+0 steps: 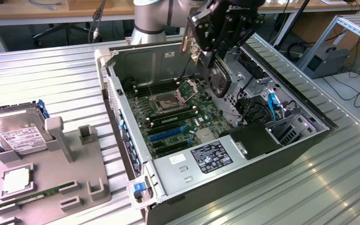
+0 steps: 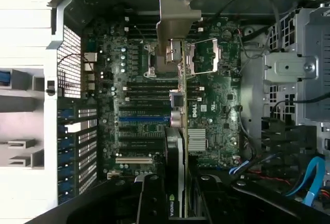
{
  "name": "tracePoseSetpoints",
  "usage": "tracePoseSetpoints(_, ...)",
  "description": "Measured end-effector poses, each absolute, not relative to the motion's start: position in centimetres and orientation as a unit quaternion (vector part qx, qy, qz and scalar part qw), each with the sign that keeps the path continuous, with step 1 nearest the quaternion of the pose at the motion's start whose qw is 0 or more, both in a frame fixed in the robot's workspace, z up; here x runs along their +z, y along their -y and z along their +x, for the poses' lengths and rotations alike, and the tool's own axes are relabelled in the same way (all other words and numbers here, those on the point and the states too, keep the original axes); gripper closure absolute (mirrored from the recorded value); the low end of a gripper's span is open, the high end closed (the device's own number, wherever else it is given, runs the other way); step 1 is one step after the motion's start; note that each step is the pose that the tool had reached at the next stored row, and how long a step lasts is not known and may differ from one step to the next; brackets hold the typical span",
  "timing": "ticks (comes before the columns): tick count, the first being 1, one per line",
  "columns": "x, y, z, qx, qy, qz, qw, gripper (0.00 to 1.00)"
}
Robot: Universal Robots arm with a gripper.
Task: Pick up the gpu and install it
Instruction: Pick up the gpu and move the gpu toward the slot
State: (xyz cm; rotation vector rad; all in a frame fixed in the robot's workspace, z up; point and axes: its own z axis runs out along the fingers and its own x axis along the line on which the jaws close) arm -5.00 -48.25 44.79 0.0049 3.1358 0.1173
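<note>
I hold the gpu [image 1: 218, 80] on edge above the open computer case [image 1: 130, 140], black fan face toward the exterior view's right and its silver end bracket [image 1: 192, 49] toward the case's far wall. My gripper [image 1: 220, 44] is shut on the card's upper edge. In the wrist view the gpu [image 2: 177, 147] runs as a thin strip over the motherboard [image 2: 211, 95], with the bracket [image 2: 178, 13] at its far end and my gripper [image 2: 176, 201] clamped around the edge bearing an NVIDIA label. The card hangs clear of the blue expansion slots [image 1: 167, 134], not touching the board.
A grey fixture tray [image 1: 86, 183] lies at the exterior view's left, carrying a silver hard drive [image 1: 14, 133], a CPU [image 1: 17, 180] and a green RAM stick [image 1: 36, 194]. Inside the case are the CPU socket [image 1: 168, 101], a drive cage and blue cables [image 1: 272, 105].
</note>
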Motion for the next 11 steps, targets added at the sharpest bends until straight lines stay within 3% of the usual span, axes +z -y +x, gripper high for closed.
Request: tracePoseSetpoints(11,44.8,48.2,3.0,0.037,-0.999,0.002,0.002,0.73)
